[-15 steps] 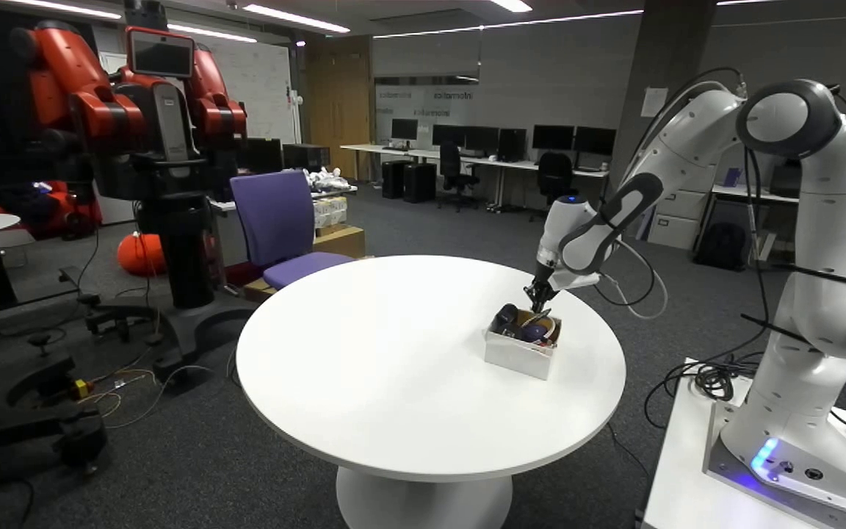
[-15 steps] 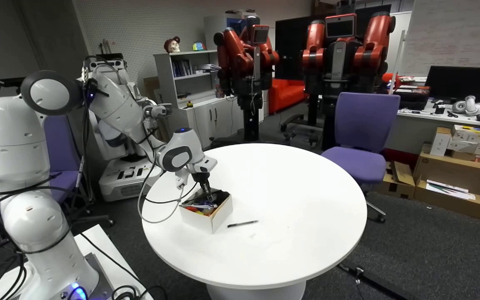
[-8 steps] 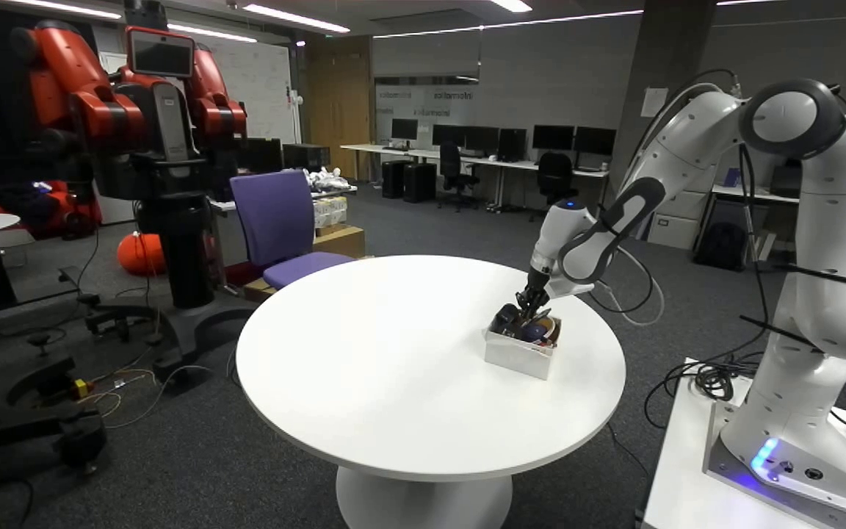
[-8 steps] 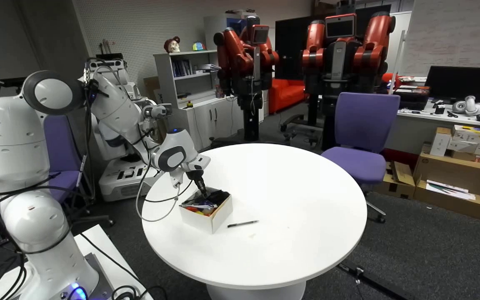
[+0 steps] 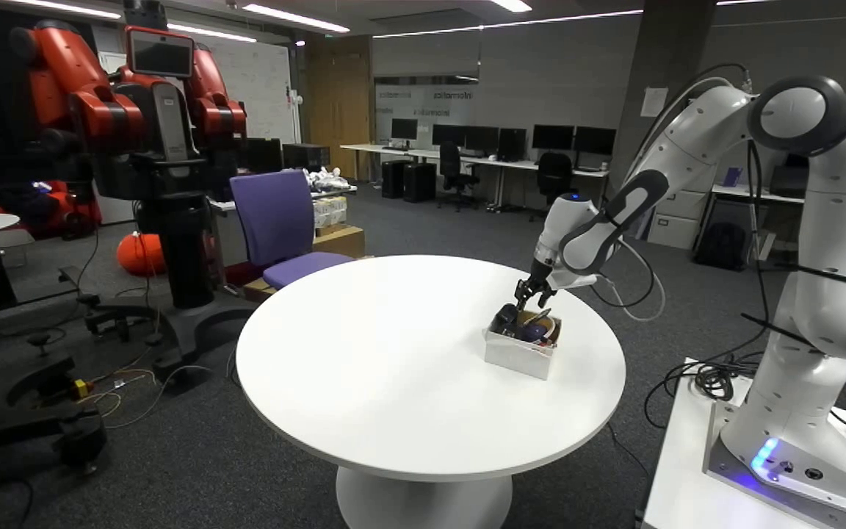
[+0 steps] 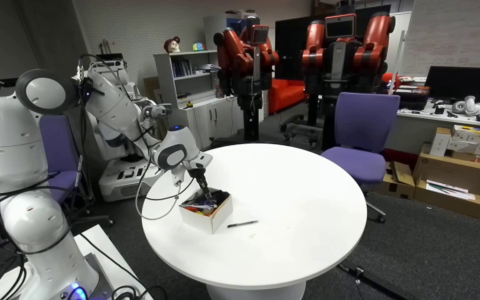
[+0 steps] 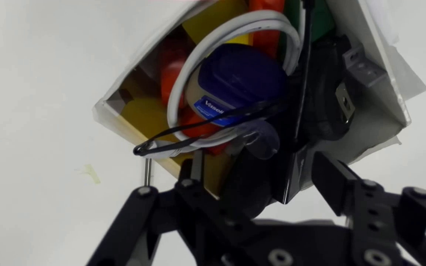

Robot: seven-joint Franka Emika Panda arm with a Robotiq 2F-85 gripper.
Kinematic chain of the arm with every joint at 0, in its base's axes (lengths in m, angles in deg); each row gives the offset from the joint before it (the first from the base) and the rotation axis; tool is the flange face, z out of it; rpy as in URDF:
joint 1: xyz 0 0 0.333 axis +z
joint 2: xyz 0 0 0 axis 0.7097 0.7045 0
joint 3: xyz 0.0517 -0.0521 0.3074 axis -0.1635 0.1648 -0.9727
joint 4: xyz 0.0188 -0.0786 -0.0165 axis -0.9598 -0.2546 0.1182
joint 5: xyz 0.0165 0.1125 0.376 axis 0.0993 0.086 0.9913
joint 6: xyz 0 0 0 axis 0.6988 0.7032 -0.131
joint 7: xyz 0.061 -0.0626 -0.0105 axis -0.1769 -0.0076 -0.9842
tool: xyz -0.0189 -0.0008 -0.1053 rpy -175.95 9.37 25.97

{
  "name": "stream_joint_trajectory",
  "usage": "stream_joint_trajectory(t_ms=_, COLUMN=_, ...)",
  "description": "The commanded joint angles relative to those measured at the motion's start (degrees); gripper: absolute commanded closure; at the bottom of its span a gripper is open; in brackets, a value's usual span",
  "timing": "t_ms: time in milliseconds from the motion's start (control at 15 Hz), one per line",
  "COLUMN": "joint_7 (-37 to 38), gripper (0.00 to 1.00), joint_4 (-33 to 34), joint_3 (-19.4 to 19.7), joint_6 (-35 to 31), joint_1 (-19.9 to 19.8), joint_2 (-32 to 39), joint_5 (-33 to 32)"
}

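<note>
My gripper is open over one end of a small white box on a round table. Between its fingers lie a dark rounded object and a glossy black flat piece. White table shows between that piece and one finger; contact with the other finger is unclear. Farther into the box sit a blue-lidded Vaseline jar, a coiled white cable looped about it, and a black device with metal brackets. In both exterior views the fingertips hang at the box's opening.
The round white table carries the box close to the arm's side. A pen lies beside the box. A purple chair stands by the table's edge, with red robots beyond. Loose cables hang under the arm.
The fingers have spread from shut to open. The gripper shifted and dipped toward the box, then rose a little. The box and the pen have stayed in place.
</note>
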Motion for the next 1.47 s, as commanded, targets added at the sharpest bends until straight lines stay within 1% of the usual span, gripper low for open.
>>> stream_joint_trajectory(t_ms=0, joint_7=-4.1, gripper=0.0, joint_4=-1.4, joint_3=-1.3, joint_6=2.7, joint_1=-2.7, joint_2=-3.4, joint_5=2.9)
stream_joint_trajectory(t_ms=133, joint_7=-6.4, gripper=0.0, joint_4=-0.6, joint_3=-1.4, joint_6=4.8, joint_1=-4.2, joint_2=-3.4, joint_5=5.0)
stream_joint_trajectory(t_ms=333, joint_7=-9.1, gripper=0.0, joint_4=3.4, joint_3=-1.1, joint_6=10.2, joint_1=-6.9, joint_2=-1.7, joint_5=9.5)
stream_joint_trajectory(t_ms=667, joint_7=-7.9, gripper=0.0, joint_4=15.3, joint_3=0.5, joint_6=23.8, joint_1=-11.0, joint_2=4.4, joint_5=11.2)
stream_joint_trajectory(t_ms=867, joint_7=-6.5, gripper=0.0, joint_4=22.8, joint_3=0.9, joint_6=28.7, joint_1=-12.6, joint_2=10.3, joint_5=13.1)
stream_joint_trajectory(t_ms=1067, joint_7=-5.9, gripper=0.0, joint_4=28.5, joint_3=1.1, joint_6=30.8, joint_1=-14.0, joint_2=16.2, joint_5=15.0)
stream_joint_trajectory(t_ms=1400, joint_7=-3.8, gripper=0.0, joint_4=35.5, joint_3=1.4, joint_6=30.4, joint_1=-15.4, joint_2=24.2, joint_5=16.9)
